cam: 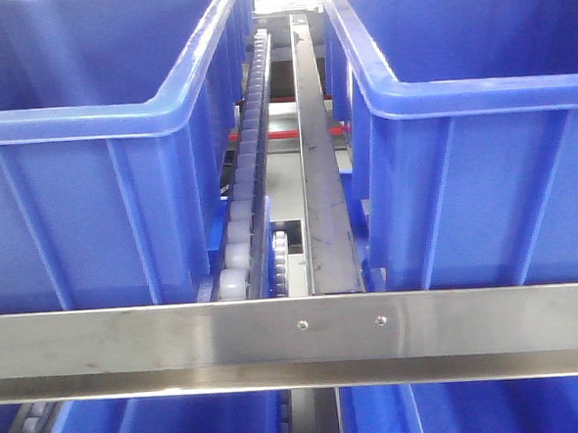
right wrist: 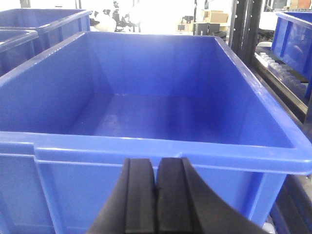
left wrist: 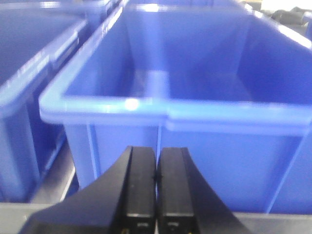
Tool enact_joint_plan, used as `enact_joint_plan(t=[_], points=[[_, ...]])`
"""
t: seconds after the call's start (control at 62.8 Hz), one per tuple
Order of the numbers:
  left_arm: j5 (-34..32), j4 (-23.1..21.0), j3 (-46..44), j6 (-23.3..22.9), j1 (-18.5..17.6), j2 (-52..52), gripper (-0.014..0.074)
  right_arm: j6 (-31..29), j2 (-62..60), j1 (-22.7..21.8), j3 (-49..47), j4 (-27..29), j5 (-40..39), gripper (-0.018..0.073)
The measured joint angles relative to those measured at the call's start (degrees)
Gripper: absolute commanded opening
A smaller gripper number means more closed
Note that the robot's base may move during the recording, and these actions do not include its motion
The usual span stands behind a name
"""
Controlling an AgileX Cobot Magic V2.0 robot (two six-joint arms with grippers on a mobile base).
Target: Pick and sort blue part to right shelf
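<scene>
The blue part is not in view in any frame. My left gripper [left wrist: 156, 152] is shut and empty, its black fingers pressed together just in front of the near wall of a big blue bin [left wrist: 185, 109] whose visible floor is bare. My right gripper [right wrist: 156, 163] is also shut and empty, just in front of the near rim of another big blue bin [right wrist: 161, 144], whose floor is bare too. Neither gripper shows in the front view.
The front view shows two blue bins, left [cam: 90, 180] and right [cam: 482, 165], on a shelf with a roller track [cam: 248, 180] and a metal divider rail [cam: 320, 165] between them. A steel crossbar [cam: 296, 339] runs across the front. More blue bins sit below.
</scene>
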Motion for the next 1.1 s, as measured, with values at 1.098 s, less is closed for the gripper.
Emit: enact_joint_plan(t=[1.098], points=[[-5.94,-1.14,1.73,0.00,-1.44,0.00,0.0134,0.00,0.00,0.00,0.00,0.00,0.00,0.0041]])
